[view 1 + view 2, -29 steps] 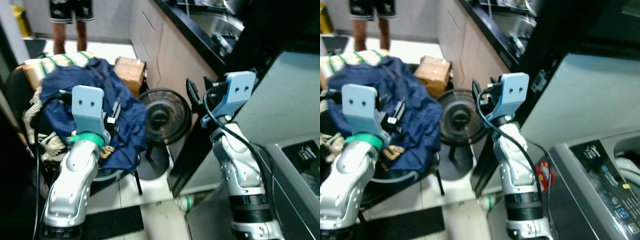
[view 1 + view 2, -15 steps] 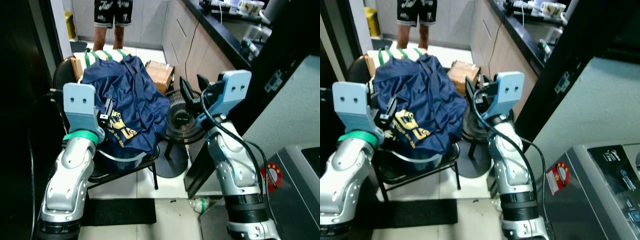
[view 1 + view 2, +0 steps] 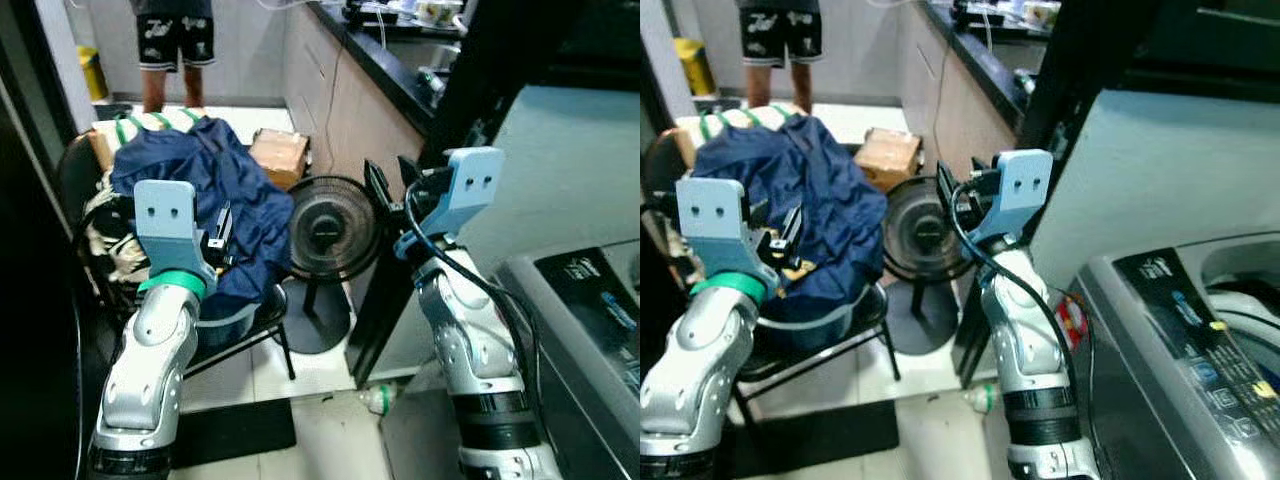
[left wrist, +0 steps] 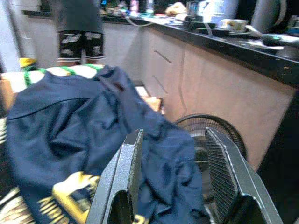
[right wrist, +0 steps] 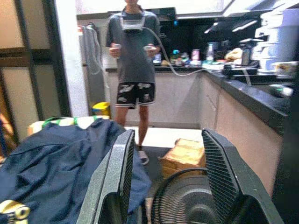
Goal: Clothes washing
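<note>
From the head views, the navy garment [image 3: 225, 190] lies heaped on a chair [image 3: 262, 318] beside a floor fan [image 3: 325, 228]; the washing machine [image 3: 1180, 350] stands to the right. The left wrist view shows the left end effector [image 4: 174, 177] spread apart above the cloth. The right wrist view shows the right end effector [image 5: 166, 179] likewise spread, facing a person [image 5: 133, 56]. The pickup seems in hand; next, the left one must lower and pinch fabric.

Parted right gripper [image 5: 166, 186] faces navy clothes [image 5: 56, 158], fan [image 5: 187, 200], person [image 5: 133, 70]
</note>
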Tool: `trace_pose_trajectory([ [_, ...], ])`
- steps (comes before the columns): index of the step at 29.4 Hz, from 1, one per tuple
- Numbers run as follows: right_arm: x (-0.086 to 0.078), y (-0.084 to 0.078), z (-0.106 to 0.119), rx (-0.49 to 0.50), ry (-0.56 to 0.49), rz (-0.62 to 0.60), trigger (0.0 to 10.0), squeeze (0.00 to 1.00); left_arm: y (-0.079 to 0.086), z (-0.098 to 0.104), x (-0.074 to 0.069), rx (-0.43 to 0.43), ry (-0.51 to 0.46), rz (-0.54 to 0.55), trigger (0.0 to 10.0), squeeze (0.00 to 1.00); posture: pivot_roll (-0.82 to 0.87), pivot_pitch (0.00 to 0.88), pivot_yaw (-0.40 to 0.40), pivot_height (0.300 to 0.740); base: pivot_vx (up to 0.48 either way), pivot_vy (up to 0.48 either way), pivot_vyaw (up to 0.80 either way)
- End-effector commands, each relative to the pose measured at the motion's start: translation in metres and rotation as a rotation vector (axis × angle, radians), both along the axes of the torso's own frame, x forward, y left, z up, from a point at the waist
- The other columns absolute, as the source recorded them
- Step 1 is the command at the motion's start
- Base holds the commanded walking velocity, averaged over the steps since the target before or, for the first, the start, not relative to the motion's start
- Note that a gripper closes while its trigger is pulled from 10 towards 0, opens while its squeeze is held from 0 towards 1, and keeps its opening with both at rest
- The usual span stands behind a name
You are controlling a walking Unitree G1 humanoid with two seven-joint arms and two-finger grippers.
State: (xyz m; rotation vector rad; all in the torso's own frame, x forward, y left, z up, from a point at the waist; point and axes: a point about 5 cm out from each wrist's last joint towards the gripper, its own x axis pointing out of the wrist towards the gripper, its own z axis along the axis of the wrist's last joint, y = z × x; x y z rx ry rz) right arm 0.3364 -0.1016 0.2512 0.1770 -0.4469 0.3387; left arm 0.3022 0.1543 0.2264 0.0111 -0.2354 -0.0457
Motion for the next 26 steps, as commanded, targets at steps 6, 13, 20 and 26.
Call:
trace_pose_trajectory([
  [6, -0.001, -0.001, -0.006, 0.004, 0.023, -0.001, 10.0, 0.00, -0.004, -0.002, -0.001, 0.007, -0.006, -0.008, 10.0, 0.00, 0.06, 0.033, -0.071, 0.740, 0.000, 0.000, 0.00],
  [13, 0.001, -0.002, -0.016, -0.013, 0.064, -0.002, 10.0, 0.00, -0.003, -0.015, 0.000, -0.080, 0.032, -0.013, 10.0, 0.00, 0.06, 0.036, -0.072, 0.740, 0.000, 0.000, 0.00],
  [20, 0.005, 0.000, -0.027, -0.119, 0.113, -0.017, 10.0, 0.00, 0.001, -0.027, 0.007, -0.005, 0.073, 0.044, 10.0, 0.00, 0.06, 0.035, -0.084, 0.740, 0.000, 0.000, 0.00],
  [26, 0.003, 0.004, -0.026, -0.135, 0.095, 0.010, 10.0, 0.00, -0.004, -0.015, 0.007, -0.019, 0.021, 0.007, 10.0, 0.00, 0.06, 0.036, -0.081, 0.740, 0.301, 0.000, 0.80],
])
